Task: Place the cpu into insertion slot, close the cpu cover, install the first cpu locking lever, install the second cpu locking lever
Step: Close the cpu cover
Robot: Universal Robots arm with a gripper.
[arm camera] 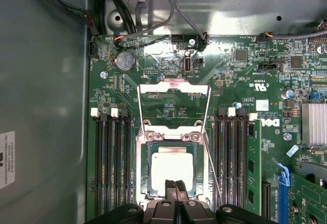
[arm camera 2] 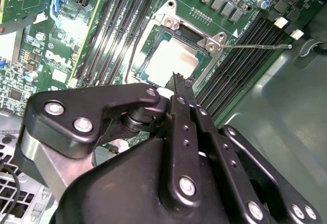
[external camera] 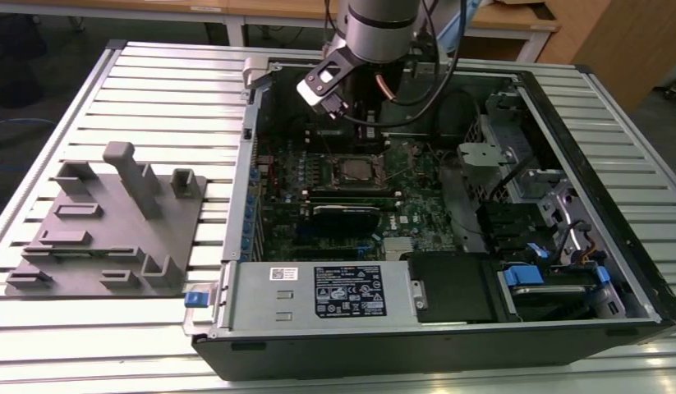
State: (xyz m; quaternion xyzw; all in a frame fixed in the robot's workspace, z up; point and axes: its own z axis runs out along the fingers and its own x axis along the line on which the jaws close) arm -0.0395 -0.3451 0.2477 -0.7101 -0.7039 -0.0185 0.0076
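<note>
Silver cpu (arm camera: 171,169) in insertion slot (arm camera: 144,169); fingers (arm camera: 170,191), seemingly closed, over its edge.

The dull silver-grey cpu (arm camera: 172,169) lies flat inside the insertion slot (arm camera: 144,173). The cpu cover (arm camera: 172,86) is swung open from one edge of the slot. A thin wire locking lever (arm camera: 213,170) angles away alongside.

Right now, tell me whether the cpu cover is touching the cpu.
Apart. In the first wrist view the cpu cover stands swung open beyond the insertion slot, and the cpu lies with its face bare.
</note>
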